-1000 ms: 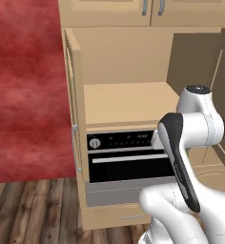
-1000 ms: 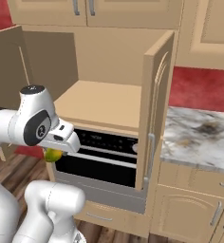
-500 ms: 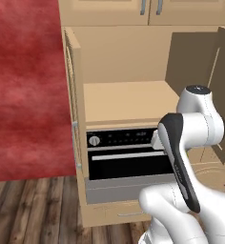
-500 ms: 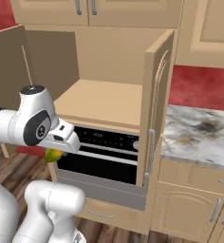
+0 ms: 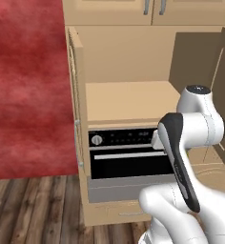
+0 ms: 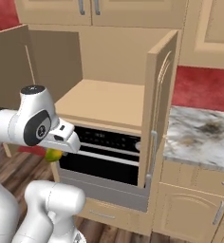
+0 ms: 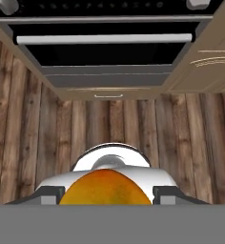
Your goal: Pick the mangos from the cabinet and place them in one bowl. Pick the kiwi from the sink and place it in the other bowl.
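Observation:
A yellow-orange mango [image 7: 105,188] sits between my gripper's [image 7: 107,196] two finger tips, and the gripper is shut on it. In the right base view the same mango [image 6: 52,155] peeks out yellow-green under the white hand, low in front of the oven. The hand points down at the wooden floor. The tan cabinet [image 5: 128,97] stands above the oven with both doors swung open and its shelf [image 6: 104,102] bare. My arm is folded close to the base, below and in front of the shelf.
A black built-in oven [image 5: 126,155] with a drawer below sits under the shelf. Open cabinet doors jut out at the left [image 5: 74,95] and right [image 6: 159,107]. A marble counter [image 6: 204,135] lies to the right, a red wall [image 5: 28,86] to the left, and plank floor [image 7: 47,138] below.

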Motion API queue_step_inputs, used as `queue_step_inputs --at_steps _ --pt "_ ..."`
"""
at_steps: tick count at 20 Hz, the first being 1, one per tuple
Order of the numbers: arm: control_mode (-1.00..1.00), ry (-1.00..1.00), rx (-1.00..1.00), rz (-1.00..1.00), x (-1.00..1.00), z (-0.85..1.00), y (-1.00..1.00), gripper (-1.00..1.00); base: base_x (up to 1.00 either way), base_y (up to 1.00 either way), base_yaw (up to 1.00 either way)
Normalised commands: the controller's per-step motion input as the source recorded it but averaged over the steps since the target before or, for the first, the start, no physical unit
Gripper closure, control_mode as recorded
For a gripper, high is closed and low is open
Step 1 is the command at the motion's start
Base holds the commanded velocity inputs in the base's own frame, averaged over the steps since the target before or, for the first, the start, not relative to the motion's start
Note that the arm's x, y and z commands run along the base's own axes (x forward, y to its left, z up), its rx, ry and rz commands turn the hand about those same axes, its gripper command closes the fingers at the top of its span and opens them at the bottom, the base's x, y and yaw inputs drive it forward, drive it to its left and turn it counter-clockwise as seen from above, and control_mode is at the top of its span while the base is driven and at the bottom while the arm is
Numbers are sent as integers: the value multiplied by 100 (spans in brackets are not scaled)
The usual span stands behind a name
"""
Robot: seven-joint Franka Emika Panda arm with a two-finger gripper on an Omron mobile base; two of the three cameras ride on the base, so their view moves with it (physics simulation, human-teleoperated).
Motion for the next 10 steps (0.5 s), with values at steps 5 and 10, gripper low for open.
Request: queue_step_inputs --at_steps 5,10 --pt "100 0 0 0 0 0 0 100 -9 9 24" --pt "100 0 0 0 0 0 0 100 -28 11 22"
